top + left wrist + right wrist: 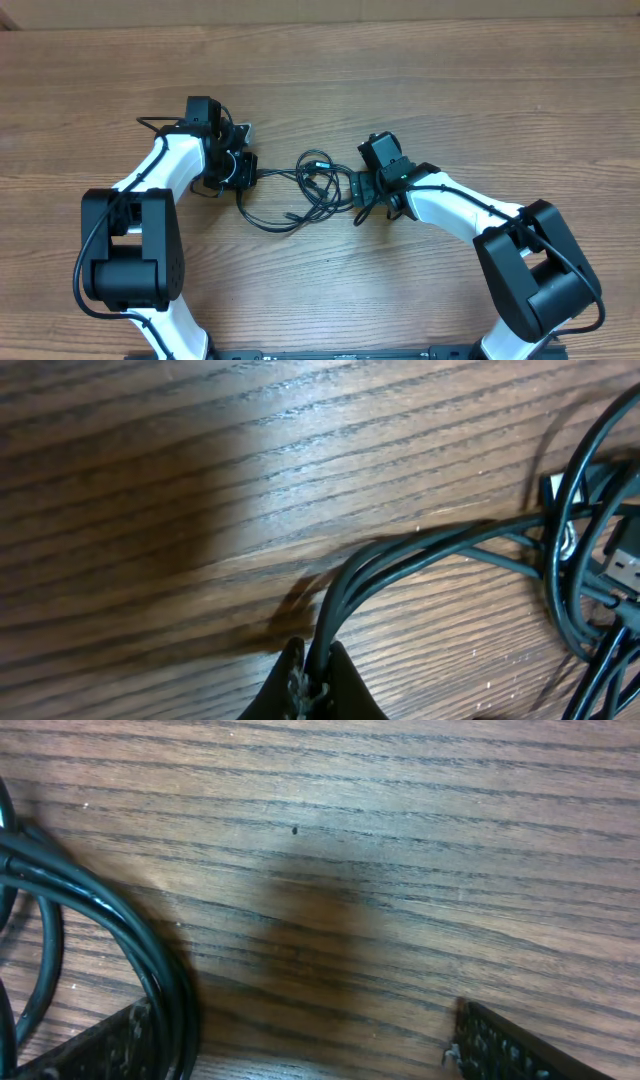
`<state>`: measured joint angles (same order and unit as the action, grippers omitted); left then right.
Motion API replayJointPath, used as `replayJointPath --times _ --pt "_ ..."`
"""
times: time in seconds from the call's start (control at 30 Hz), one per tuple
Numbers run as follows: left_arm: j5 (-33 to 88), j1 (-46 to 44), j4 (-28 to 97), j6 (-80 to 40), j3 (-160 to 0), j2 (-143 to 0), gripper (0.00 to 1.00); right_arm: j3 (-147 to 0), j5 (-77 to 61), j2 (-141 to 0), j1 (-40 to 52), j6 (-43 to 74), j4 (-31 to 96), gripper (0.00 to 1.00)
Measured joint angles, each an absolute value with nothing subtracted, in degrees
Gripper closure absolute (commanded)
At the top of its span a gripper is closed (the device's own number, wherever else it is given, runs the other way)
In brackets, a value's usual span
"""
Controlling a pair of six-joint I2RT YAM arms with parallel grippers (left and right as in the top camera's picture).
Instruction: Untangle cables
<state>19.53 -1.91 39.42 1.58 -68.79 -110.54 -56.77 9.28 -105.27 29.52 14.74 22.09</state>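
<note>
Left fingers (278, 682) clamp the cables (420, 550); right fingers (105, 1048) spread wide.

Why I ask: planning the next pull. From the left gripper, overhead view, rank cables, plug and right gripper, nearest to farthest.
1. Cables: pinched in the shut left gripper.
2. Plug: mid-table, between the grippers.
3. Right gripper: farthest, open, beyond the plug.

The table (450, 90) is brown wood with fine dark grain running left to right. A paler strip (400, 8) borders its far edge, perhaps a wall. A tiny dark speck (294, 829) sits on the wood.
</note>
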Motion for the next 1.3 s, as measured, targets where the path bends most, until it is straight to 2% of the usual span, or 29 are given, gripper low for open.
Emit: replayJointPath --times 0.13,0.53,0.93,0.97,1.1,1.2,1.3 --pt "17.96 -1.91 39.66 -0.6 -67.99 -106.0 0.96 -56.77 9.28 -105.27 29.5 14.76 22.09 0.11" --pt "12.6 -2.57 39.03 -7.84 -67.85 -74.67 0.96 -56.75 9.26 -105.27 29.5 14.74 22.11 0.11" --pt "8.8 -2.76 44.77 -10.48 -67.83 -74.19 0.96 -56.75 9.28 -105.27 29.5 14.7 22.11 0.1" --pt "6.98 -2.76 45.78 -11.79 -67.83 -74.89 0.94 -56.75 9.26 -105.27 29.5 14.7 22.11 0.11" --pt "-2.26 -2.74 50.11 -18.17 -67.83 -77.65 0.68 -56.75 9.26 -105.27 29.5 14.7 22.13 0.1" --pt "-6.11 -2.61 51.24 -20.4 -67.85 -79.53 0.55 -56.75 9.28 -105.27 29.5 14.72 22.09 0.11" --pt "-8.05 -2.59 52.47 -21.8 -67.85 -82.32 0.51 -56.75 9.26 -105.27 29.5 14.7 22.11 0.11"
